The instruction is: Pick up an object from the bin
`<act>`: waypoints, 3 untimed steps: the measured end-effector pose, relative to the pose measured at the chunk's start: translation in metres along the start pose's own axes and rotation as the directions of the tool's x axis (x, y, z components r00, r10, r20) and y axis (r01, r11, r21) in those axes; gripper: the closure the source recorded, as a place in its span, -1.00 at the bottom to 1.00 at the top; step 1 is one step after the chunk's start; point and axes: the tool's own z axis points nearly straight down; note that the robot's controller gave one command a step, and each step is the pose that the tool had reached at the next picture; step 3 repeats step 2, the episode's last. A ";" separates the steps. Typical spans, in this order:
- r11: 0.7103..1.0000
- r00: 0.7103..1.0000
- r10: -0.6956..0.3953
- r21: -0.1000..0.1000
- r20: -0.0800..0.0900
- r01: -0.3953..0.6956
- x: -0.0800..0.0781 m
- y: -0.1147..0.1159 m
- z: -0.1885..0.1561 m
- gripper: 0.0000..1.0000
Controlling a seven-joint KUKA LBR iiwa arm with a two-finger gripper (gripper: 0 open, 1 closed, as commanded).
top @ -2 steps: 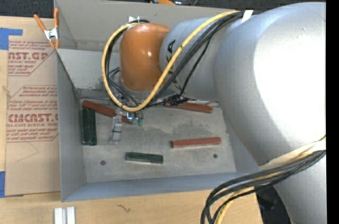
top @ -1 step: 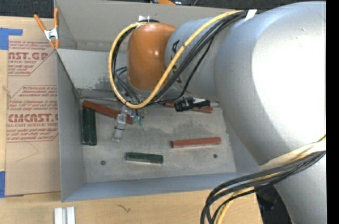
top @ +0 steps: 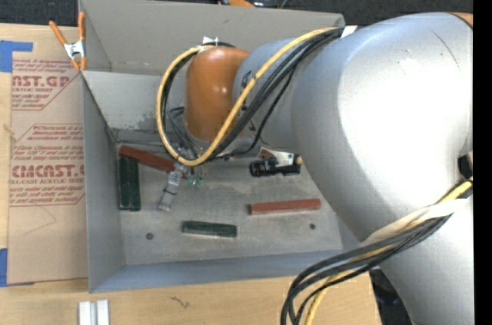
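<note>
Approach step, I judge: the gripper (top: 175, 184) hangs low toward the bin's (top: 102, 193) nine o'clock, beside a red-brown bar (top: 146, 157) (how far open, I cannot tell); next it needs centring over one piece.

A: Clearance check, bin (top: 100, 239). Where is the floor open?

B: Near-right corner, between the red-brown bar (top: 284, 207) and the near wall. Near-left corner too, nearer than the dark green block (top: 127, 184). A narrower lane runs between the dark green flat strip (top: 209, 229) and the bar.

A: Obstructions?

B: The arm (top: 377, 131) covers the far and right side, and its orange cover (top: 209, 93) and cables overhang far centre. The block lies along the left wall, with a red-brown stick (top: 146, 158) just beyond it. A black marker (top: 274, 166) lies at the arm's edge.
</note>
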 end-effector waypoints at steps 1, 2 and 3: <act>1.000 1.000 0.000 -0.002 0.002 0.000 0.000 0.000 0.000 -1.00; 1.000 1.000 0.000 -0.002 0.003 0.000 -0.001 0.000 -0.001 1.00; 1.000 1.000 0.000 -0.002 0.003 0.000 -0.001 0.000 -0.001 1.00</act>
